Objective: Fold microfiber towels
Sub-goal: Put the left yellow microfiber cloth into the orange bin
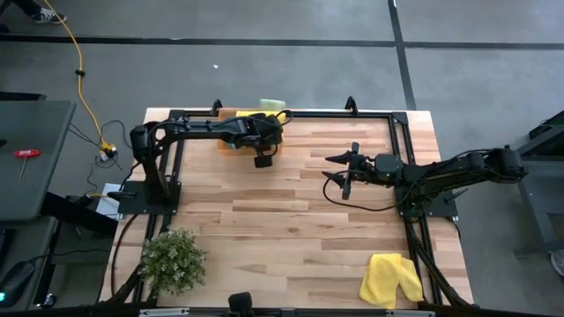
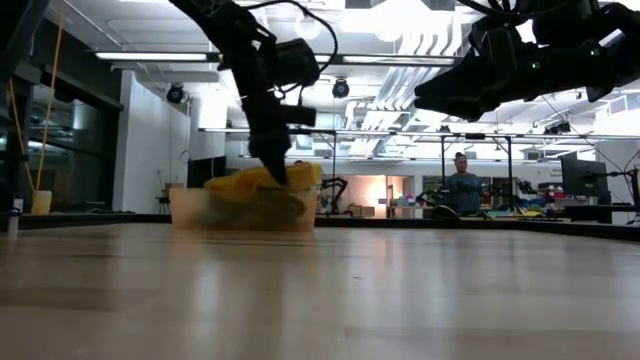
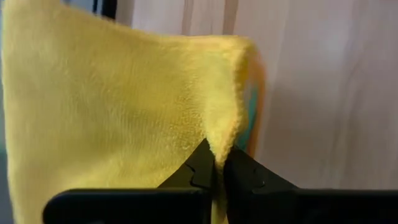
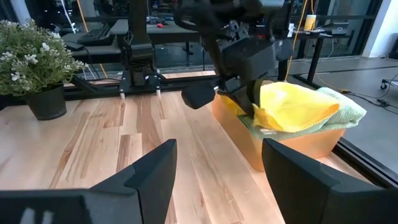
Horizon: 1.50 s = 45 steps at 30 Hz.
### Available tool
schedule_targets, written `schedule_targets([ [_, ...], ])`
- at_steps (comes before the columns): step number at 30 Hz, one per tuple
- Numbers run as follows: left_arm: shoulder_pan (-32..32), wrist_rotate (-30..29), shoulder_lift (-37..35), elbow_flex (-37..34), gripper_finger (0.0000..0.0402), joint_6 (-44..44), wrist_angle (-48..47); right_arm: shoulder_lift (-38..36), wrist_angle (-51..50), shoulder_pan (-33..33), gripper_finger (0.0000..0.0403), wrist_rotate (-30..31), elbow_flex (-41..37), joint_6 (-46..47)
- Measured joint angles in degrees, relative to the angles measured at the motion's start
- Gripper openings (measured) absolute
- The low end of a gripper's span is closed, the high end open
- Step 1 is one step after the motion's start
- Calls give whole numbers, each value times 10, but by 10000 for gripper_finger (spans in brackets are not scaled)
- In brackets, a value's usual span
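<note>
Yellow towel pinched at the tray by the left arm

The left gripper [image 3: 216,167] is seen closed on a raised fold of the yellow towel [image 3: 118,106], whose cloth spreads away from the fingertips and hangs to one side of them. In the high view this gripper [image 1: 262,141] is placed over the orange tray [image 1: 227,143] at the far edge of the table [image 1: 291,229], where the towel lies on top of a light green towel [image 4: 345,112]. No clear long axis can be read from the bunched yellow cloth. The right gripper [image 1: 339,173] is held wide and empty above mid-table, pointed toward the tray, well apart from it. A second yellow towel [image 1: 390,280] is crumpled at the near right corner, nearer the right arm. A release of the towel over the tray is judged the likely next move.
</note>
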Motion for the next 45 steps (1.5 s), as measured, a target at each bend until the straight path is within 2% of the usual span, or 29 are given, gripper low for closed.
schedule_targets([
  [3,-1,12,0,0,19,-12,38,0,0,0,228,0,0,0],
  [8,0,15,0,0,53,-19,48,0,0,0,228,0,0,0],
  [15,-6,6,-5,1,145,-20,0,0,0,0,228,0,0,-1],
  [19,-15,-10,-9,31,193,-14,-69,0,0,0,228,0,0,-1],
  [23,-26,-27,-29,64,221,-14,-123,0,0,0,228,0,0,-1],
  [26,-22,-55,-67,66,226,-16,-119,0,0,0,228,0,0,-1],
  [32,56,-38,-176,-1,227,-89,0,0,-1,0,228,0,0,0],
  [36,130,-10,-224,-79,227,-197,74,0,-5,0,228,0,0,0],
  [40,202,17,-225,-144,227,-303,91,0,-4,0,228,0,0,0],
  [45,249,62,-182,-168,227,-353,88,0,-2,0,228,1,0,-1],
])
